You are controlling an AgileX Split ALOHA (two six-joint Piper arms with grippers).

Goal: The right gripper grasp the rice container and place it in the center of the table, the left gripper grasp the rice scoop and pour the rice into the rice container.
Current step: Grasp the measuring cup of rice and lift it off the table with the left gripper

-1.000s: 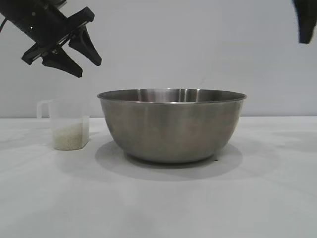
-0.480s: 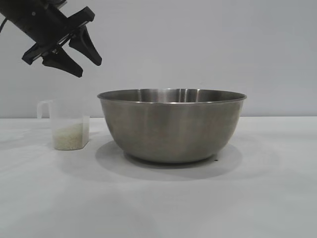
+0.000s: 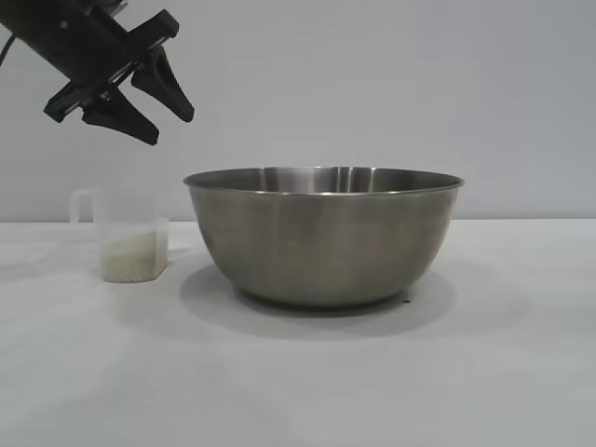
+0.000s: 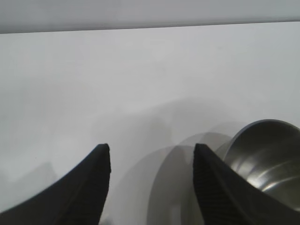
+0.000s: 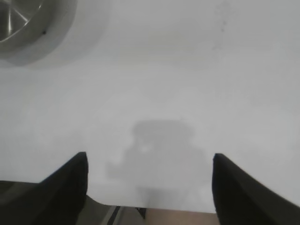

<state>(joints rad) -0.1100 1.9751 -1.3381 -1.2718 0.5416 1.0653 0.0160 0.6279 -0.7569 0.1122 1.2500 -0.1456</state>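
Note:
The rice container [image 3: 321, 237], a large steel bowl, stands in the middle of the white table [image 3: 307, 382]. To its left, and close to it, stands the rice scoop [image 3: 126, 233], a clear cup with rice [image 3: 133, 259] in its lower part. My left gripper [image 3: 169, 128] hangs open and empty high above the scoop, pointing down towards the bowl. In the left wrist view the left gripper [image 4: 151, 150] shows bare table between its fingers, with the bowl [image 4: 265, 159] off to one side. My right gripper [image 5: 150, 157] is open over bare table, far from the bowl [image 5: 23, 23].
A plain grey wall [image 3: 372, 84] runs behind the table. In the right wrist view the table's edge [image 5: 164, 210] lies just under the right gripper. Bare tabletop stretches in front of and to the right of the bowl.
The right gripper, at the exterior view's top right a second ago, has gone out of that view. The left gripper has barely shifted upward. Bowl and scoop have not moved.

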